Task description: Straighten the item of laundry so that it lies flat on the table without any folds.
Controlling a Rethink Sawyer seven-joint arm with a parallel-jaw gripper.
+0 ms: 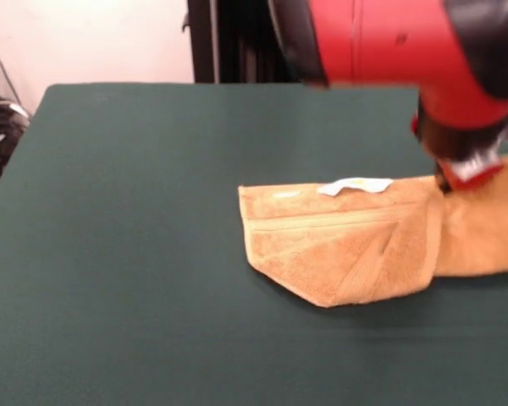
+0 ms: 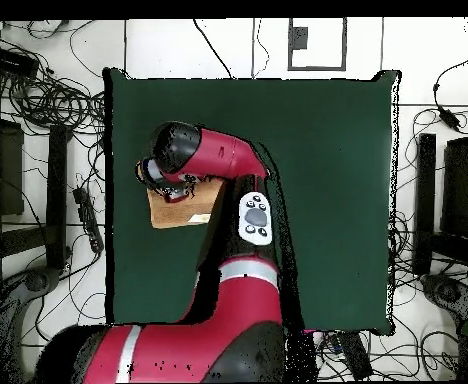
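So the small orange-tan terry towel (image 1: pixel 356 245) sits right of centre in the front view, running off the right edge of the frame, and it's clearly not flat yet: the lower left corner is folded over on a diagonal, so you get a thick doubled wedge, and there's a crease where the right-hand part meets the middle. The little white tag (image 1: pixel 354 185) pokes up along the top edge, next to a woven stripe band. The red and black arm comes in from the top right, and its hand (image 1: pixel 457 179) is down at the towel's upper right part, I'd guess to grab an edge there and drag the fold open. Honestly can't tell if the hand is closed on the cloth or just touching it; it's too blurry. The dark green cloth-covered desk (image 1: pixel 135 254) has loads of room to the left for spreading. In the overhead view the arm hides most of the towel at centre left.
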